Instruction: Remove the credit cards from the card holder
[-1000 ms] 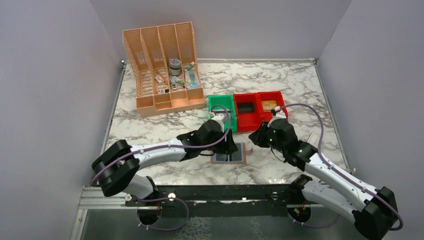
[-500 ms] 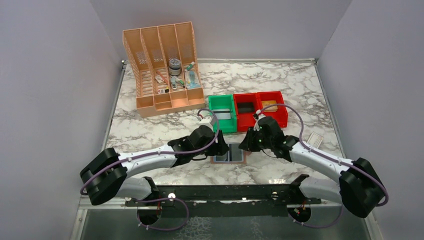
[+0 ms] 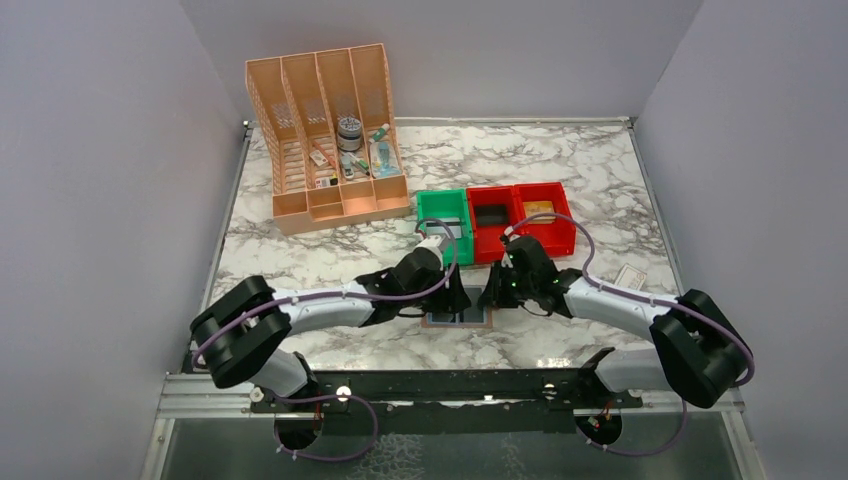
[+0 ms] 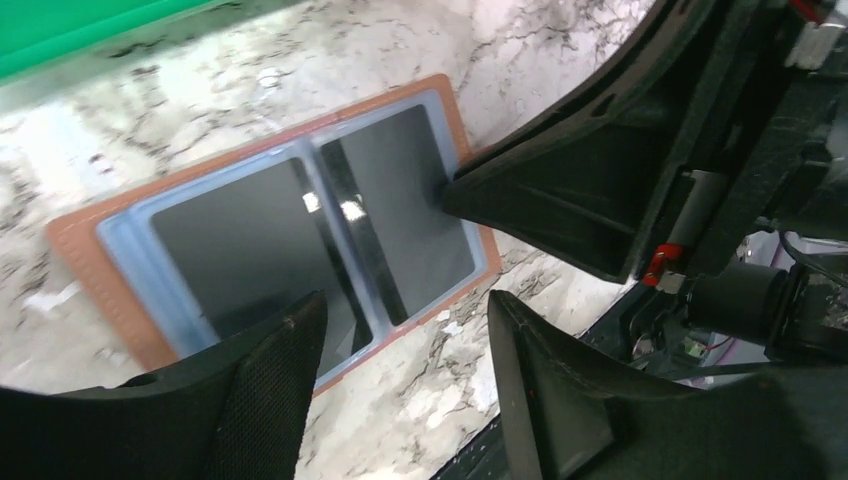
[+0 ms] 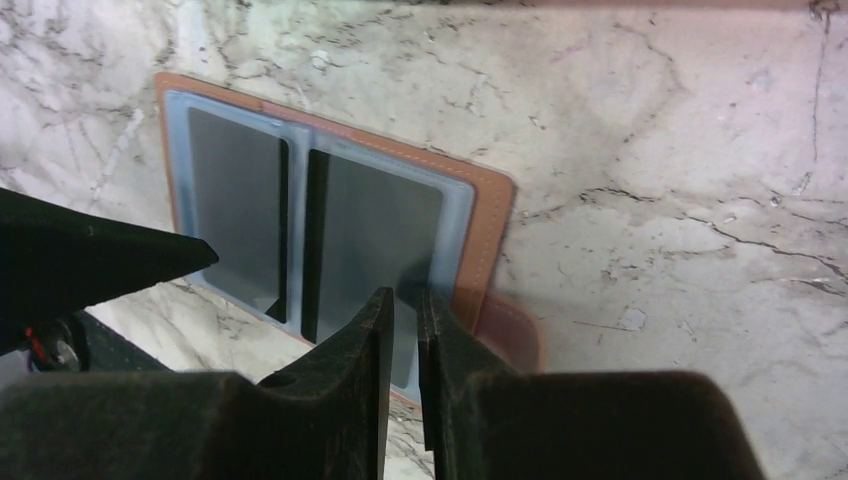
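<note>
The card holder (image 5: 490, 215) lay open on the table (image 3: 560, 170), its long side spanning the two arms and cards (image 5: 235, 210) in both pockets, with the right gripper (image 5: 405, 295) (jaws nearly pressed together, pinching nothing visible) at its right edge and the left gripper (image 4: 405, 305) hovering spread just above it.

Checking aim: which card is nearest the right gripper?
The card beside the snap tab; the right gripper sits at its edge, while the other card lies past the fold.
</note>
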